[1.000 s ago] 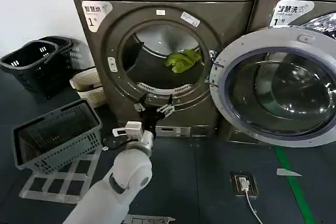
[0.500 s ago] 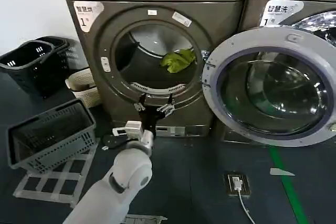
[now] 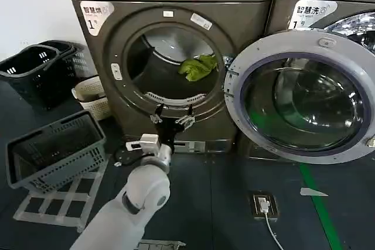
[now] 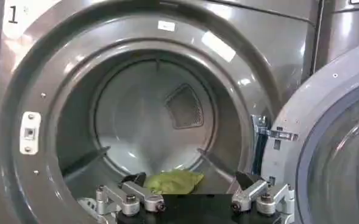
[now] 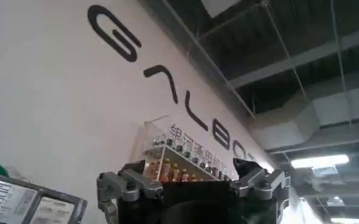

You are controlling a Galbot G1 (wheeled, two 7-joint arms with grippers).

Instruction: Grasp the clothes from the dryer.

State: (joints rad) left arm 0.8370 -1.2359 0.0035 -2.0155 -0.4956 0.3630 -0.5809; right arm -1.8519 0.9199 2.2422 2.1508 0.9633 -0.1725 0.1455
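Clothes [image 3: 198, 67] lay inside dryer [image 3: 176, 4] drum, door [image 3: 302, 95] swung wide. Your left gripper [image 3: 171, 120] hovered at porthole's lower rim, fingers apart, empty. Right gripper [image 5: 192, 182] pointed ceilingward, fingers apart.

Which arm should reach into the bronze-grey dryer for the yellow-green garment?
Left. The left gripper hangs open at the lower rim of the bronze-grey dryer, facing the yellow-green garment in the drum. The right gripper points up toward a wall and ceiling.
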